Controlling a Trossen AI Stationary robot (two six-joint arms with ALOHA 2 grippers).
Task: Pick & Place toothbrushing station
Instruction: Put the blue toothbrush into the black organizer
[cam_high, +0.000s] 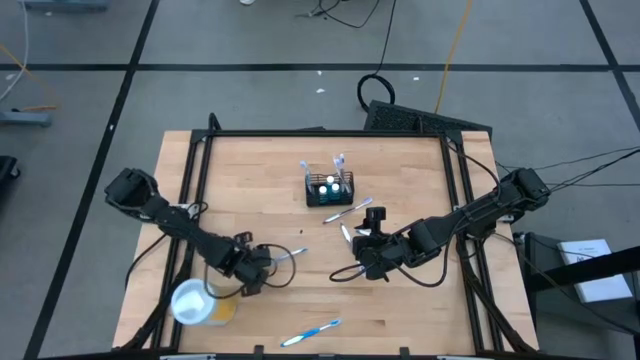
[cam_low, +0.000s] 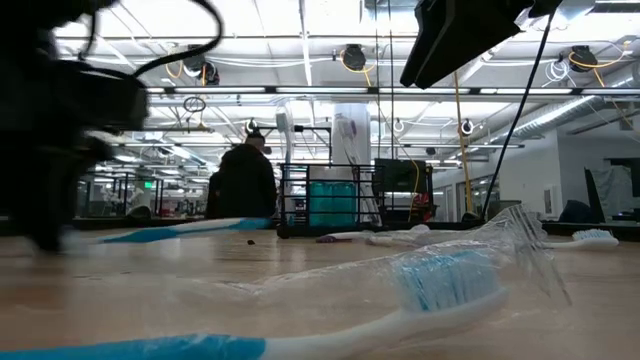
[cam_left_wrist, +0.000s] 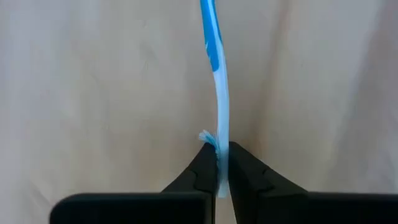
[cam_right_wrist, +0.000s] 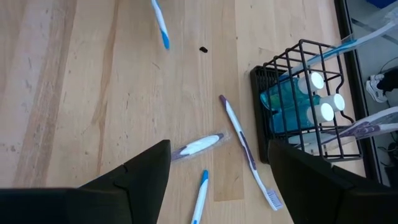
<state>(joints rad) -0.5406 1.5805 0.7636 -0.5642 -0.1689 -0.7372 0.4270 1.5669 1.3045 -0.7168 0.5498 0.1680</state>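
— Black wire mesh, far side of the table (cam_high: 250, 160): is that the toothbrushing station (cam_high: 329, 189)? How full is it?

— Yes. It stands upright near the middle of the far edge, with teal bottles with white caps (cam_right_wrist: 314, 99) inside and 2 brushes already poking out of it (cam_right_wrist: 348, 46). So part of the loading looks done.

— What is left out?

— Several pieces lie loose. A purple-handled toothbrush (cam_right_wrist: 245, 149) and a wrapped one (cam_right_wrist: 198, 145) lie just beside the station, a blue toothbrush (cam_high: 312, 331) sits at the near edge, and a yellow cup with a white lid (cam_high: 200, 303) is at the near left corner.

— And the arms?

— The left claw (cam_left_wrist: 222, 171) is pinched tight on the head end of a blue-and-white toothbrush (cam_left_wrist: 217, 93), low over the wood and well apart from the station. I judge that brush is next to go in. The right claw (cam_right_wrist: 217, 180) hangs with its jaws spread wide and holds nothing, near the loose brushes.
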